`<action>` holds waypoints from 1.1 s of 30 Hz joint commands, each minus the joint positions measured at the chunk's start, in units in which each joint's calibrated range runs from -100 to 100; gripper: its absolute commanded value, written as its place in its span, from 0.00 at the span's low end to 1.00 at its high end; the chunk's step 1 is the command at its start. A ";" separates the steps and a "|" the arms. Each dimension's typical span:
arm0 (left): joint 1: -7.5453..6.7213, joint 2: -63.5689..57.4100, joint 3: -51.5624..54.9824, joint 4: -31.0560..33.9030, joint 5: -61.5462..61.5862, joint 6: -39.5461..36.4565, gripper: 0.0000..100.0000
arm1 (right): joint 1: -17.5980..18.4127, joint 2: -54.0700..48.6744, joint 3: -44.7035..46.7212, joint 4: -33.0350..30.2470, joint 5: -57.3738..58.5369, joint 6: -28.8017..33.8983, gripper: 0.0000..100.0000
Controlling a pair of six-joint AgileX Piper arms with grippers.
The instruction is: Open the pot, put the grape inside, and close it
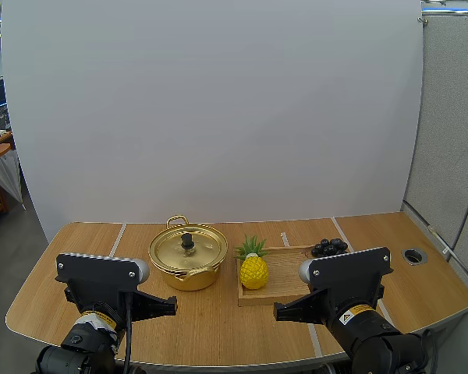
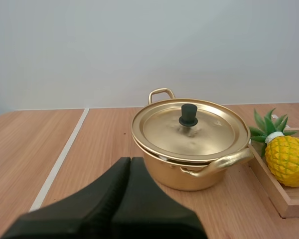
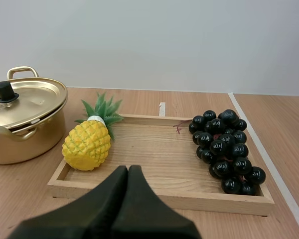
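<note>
A gold pot (image 1: pixel 188 259) stands on the table with its lid (image 1: pixel 187 247) on, a black knob (image 1: pixel 187 240) at the lid's centre. To its right a bunch of dark grapes (image 1: pixel 328 247) lies at the far right of a wooden tray (image 1: pixel 292 282). My left gripper (image 1: pixel 170 305) hovers near the table's front edge, short of the pot, shut on nothing. My right gripper (image 1: pixel 280 312) hangs in front of the tray, also shut and empty. The left wrist view has the pot (image 2: pixel 192 149) ahead of the joined fingers (image 2: pixel 129 172). The right wrist view has the grapes (image 3: pixel 224 148) beyond the fingers (image 3: pixel 128 178).
A yellow toy pineapple (image 1: pixel 253 265) stands on the tray's left end, between pot and grapes. A round cable hole (image 1: pixel 413 255) sits in the table at the far right. Bare tabletop spreads left of the pot and along the front edge.
</note>
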 commanded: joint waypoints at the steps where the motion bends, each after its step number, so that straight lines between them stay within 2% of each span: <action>1: 0.03 -0.22 0.13 0.54 -1.10 0.26 0.00 | -0.24 -0.34 -0.22 -0.27 0.21 -0.26 0.00; 8: 0.03 -0.22 -9.18 0.54 1.76 5.93 0.00 | -0.24 -0.34 -11.61 -0.25 4.25 -0.26 0.00; 13: 0.03 -0.22 -17.95 0.54 3.76 6.02 0.00 | -0.24 -0.34 -21.44 -0.25 10.36 -0.26 0.00; 18: 0.03 -0.22 -27.25 0.62 21.80 7.40 0.00 | -0.24 -0.34 -29.87 -0.25 22.89 -0.26 0.00; 22: 0.03 -0.22 -34.22 0.51 35.14 8.17 0.00 | -0.24 -0.34 -35.18 -0.25 37.27 -0.26 0.00; 28: 0.03 -0.22 -39.06 0.40 38.60 7.60 0.00 | -0.24 -0.34 -39.56 -1.36 46.13 -0.26 0.00; 33: 0.03 3.05 -39.56 0.40 44.30 7.62 0.00 | -0.24 0.82 -41.14 -7.33 47.61 4.55 0.00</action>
